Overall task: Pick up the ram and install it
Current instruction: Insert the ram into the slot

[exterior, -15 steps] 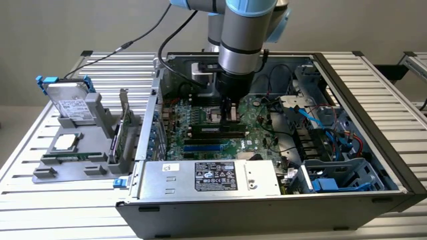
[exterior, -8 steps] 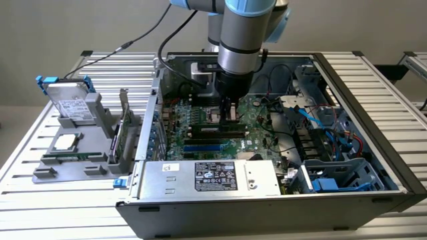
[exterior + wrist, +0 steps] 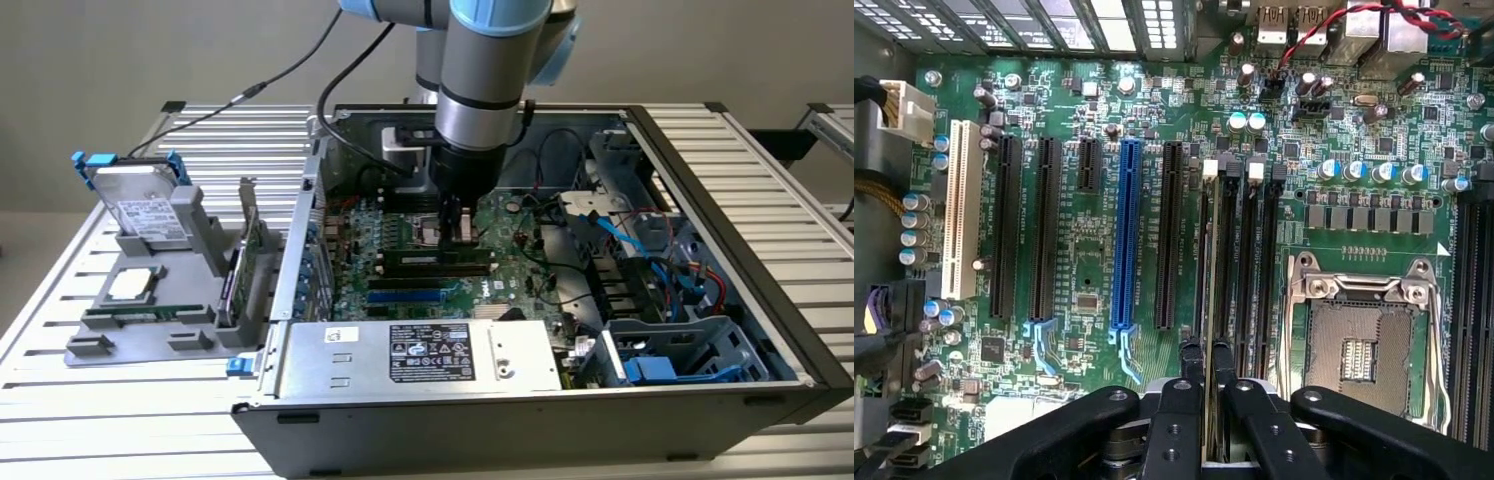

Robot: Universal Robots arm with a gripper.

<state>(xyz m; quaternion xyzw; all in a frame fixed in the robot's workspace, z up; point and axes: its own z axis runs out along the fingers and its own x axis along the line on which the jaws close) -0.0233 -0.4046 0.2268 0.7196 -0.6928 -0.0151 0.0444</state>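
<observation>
The ram [image 3: 1208,290], seen edge-on, is clamped between the nearly closed fingers of the gripper [image 3: 1207,355], lined up with the black memory slots [image 3: 1254,260], beside the processor socket [image 3: 1364,350].

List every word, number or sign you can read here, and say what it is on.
Only one word can be read outright.
Black label on the metal power box: print too small to read.
Sticker on the hard drive: blurred.
Green circuit board: "DELL"; its other white markings are too small to read.
</observation>
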